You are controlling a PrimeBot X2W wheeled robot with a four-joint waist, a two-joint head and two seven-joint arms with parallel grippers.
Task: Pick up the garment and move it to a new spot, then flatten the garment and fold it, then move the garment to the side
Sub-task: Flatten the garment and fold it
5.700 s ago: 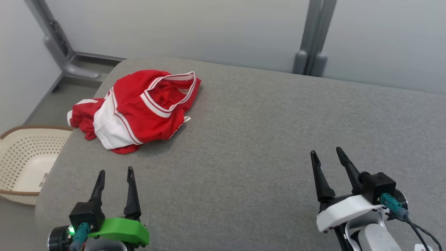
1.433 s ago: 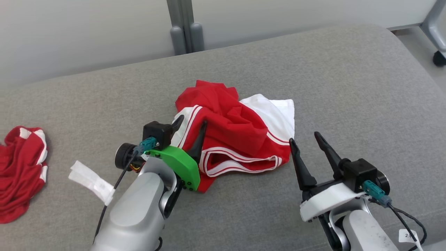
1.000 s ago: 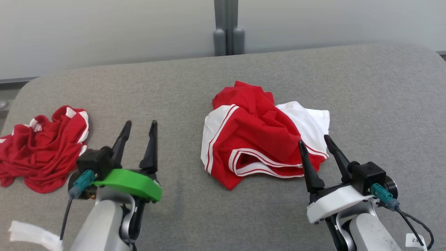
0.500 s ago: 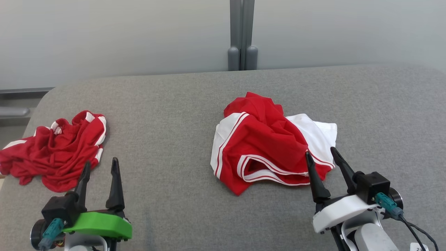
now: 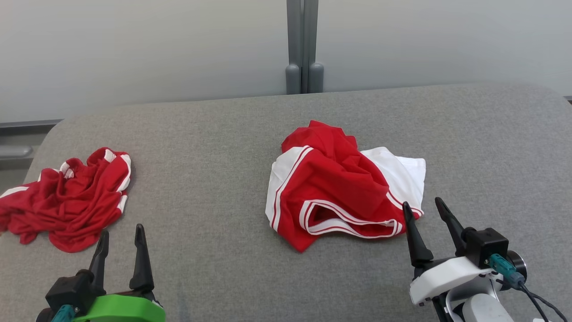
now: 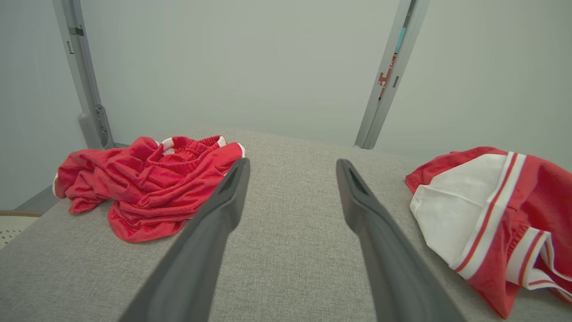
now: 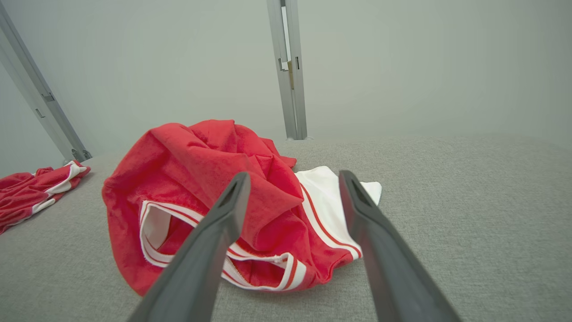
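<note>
Garment (image 5: 339,188) lies crumpled mid-cushion (image 5: 223,134), straight in front of post (image 5: 304,53). Other red heap (image 5: 71,197) lies well left of post. Left gripper (image 5: 121,230) hovers front-left of post, fingers parted, empty. Right gripper (image 5: 422,202) sits front-right of post, tips just beside garment's near corner, parted, empty. We judge cloth light, limp, slightly slick, so it will sag and bunch. We would pinch striped band (image 5: 307,217) or white panel (image 5: 402,174).

The garment (image 5: 344,188), red with white panels and striped white trim, is lying crumpled in a loose heap just ahead of the right gripper (image 5: 422,204), its banded opening gaping toward those fingertips, one white panel spreading out flat.
</note>
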